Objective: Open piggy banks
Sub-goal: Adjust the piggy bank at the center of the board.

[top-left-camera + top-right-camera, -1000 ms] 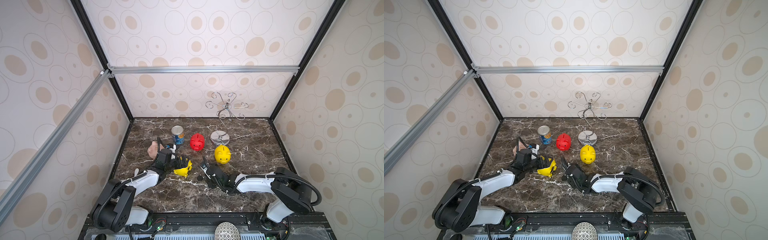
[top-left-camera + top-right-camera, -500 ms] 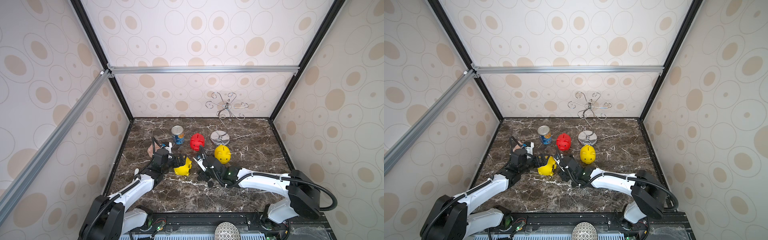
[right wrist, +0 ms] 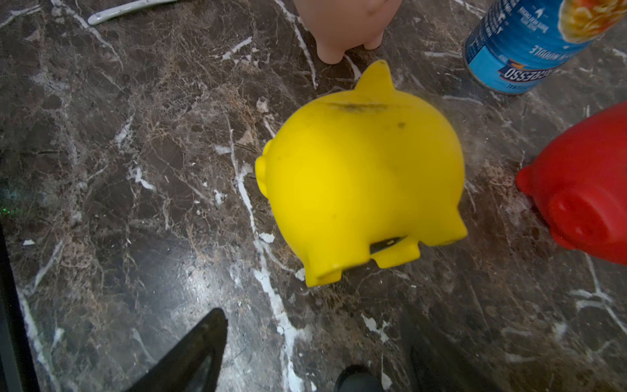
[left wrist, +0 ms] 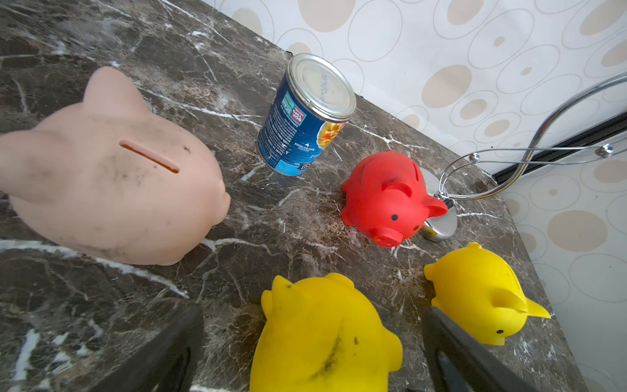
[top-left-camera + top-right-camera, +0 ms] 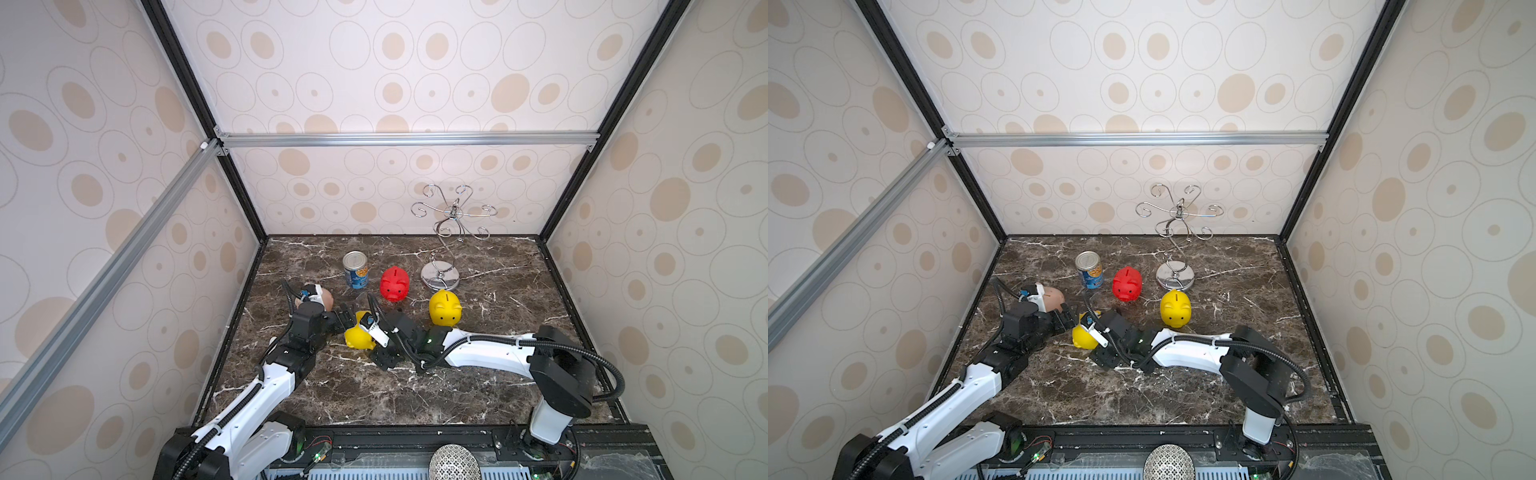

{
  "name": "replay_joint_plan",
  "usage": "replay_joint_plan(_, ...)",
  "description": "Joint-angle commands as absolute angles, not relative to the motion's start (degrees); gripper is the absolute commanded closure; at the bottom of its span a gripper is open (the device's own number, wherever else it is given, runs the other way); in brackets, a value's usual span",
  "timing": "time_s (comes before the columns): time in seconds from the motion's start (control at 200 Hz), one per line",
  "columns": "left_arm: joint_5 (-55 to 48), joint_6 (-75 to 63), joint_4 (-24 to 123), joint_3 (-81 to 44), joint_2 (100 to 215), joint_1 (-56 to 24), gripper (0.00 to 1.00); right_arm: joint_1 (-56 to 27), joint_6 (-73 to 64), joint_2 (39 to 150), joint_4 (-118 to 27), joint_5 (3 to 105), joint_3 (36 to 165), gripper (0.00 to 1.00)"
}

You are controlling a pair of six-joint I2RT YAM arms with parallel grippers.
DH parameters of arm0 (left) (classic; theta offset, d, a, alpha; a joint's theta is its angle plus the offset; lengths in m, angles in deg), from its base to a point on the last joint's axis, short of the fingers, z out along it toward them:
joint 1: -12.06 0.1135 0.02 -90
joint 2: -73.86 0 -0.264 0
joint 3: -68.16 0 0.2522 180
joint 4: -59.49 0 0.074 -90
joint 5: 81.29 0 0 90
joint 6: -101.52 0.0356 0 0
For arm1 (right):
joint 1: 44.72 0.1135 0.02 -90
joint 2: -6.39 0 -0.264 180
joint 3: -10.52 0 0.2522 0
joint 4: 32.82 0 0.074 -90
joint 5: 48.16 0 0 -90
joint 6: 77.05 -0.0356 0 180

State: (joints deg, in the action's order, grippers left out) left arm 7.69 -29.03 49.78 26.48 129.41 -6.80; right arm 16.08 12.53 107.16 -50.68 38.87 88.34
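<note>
left gripper (image 4: 312, 309): jaws spread wide, one either side of near yellow pig (image 4: 322, 339), no contact seen, nothing held. right gripper (image 3: 314, 315): jaws also apart, empty, aimed at same pig from the side away from tin can (image 5: 355, 270).

layout off tin can: near yellow pig in front of it, toward robot. pink pig (image 5: 326, 297) on its left. red pig (image 5: 394, 283) just beside it on the right. second yellow pig (image 5: 445, 307) further right, past red, upright.

near yellow pig lying with feet toward right gripper. only a dark sliver (image 3: 386, 242) visible at belly, so cannot say plug in or out. dark round thing (image 3: 354, 378) low between right jaws, possibly a loose plug, too cropped to tell.

risks: with neither claw gripping, glossy round body free to roll or skid toward red pig or tin can if nudged by right jaws. closing left gripper on tipped body likely to squeeze it out sideways. second yellow pig well away from left gripper, off to the right.
</note>
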Motion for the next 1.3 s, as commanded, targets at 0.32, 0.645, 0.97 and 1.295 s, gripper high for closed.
replay_joint_plan(0.32, 9.8, -29.6, 47.9, 27.1, 127.4, -5.2, 0.00, 14.9, 10.1, 110.6, -50.8, 29.3, 91.4, 0.18)
replay_joint_plan(0.645, 5.7, -28.7, 49.3, 26.4, 129.9, -5.1, 0.00, 9.3, 9.8, 108.1, -48.3, 28.9, 88.6, 0.19)
replay_joint_plan(0.97, 1.7, -28.1, 51.1, 24.9, 133.8, -5.2, 0.01, 3.4, 11.4, 105.7, -49.1, 29.9, 88.7, 0.23)
replay_joint_plan(1.295, -0.4, -26.4, 54.1, 17.2, 143.9, -5.2, 0.01, 8.9, 6.4, 99.5, -47.0, 35.6, 82.0, 0.19)
